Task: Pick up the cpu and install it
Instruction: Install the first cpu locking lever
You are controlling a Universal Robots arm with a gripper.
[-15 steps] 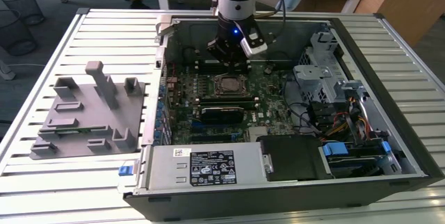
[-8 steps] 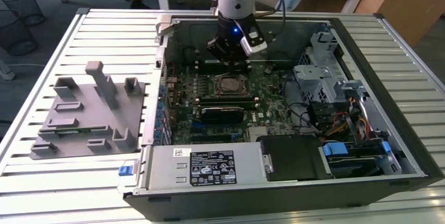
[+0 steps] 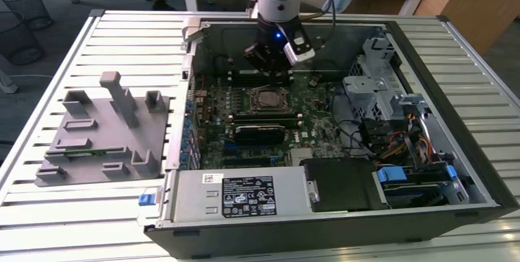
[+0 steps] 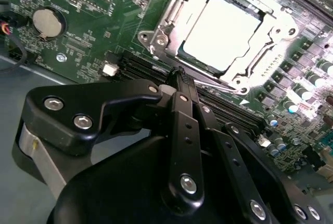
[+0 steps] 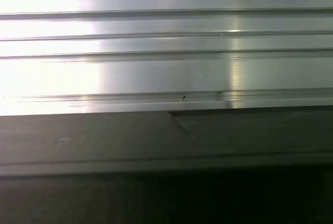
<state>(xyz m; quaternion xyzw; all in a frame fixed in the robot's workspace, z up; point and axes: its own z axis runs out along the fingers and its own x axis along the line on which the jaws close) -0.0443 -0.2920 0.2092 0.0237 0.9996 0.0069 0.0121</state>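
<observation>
Cpu (image 4: pixel 221 31) in socket, gripper (image 4: pixel 182 76) just beside.

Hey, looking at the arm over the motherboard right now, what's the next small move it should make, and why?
Probably lift the gripper straight up, clear of the motherboard. The cpu already lies inside the socket frame, and the jaws look shut on nothing, with their tips close beside that frame.
</observation>
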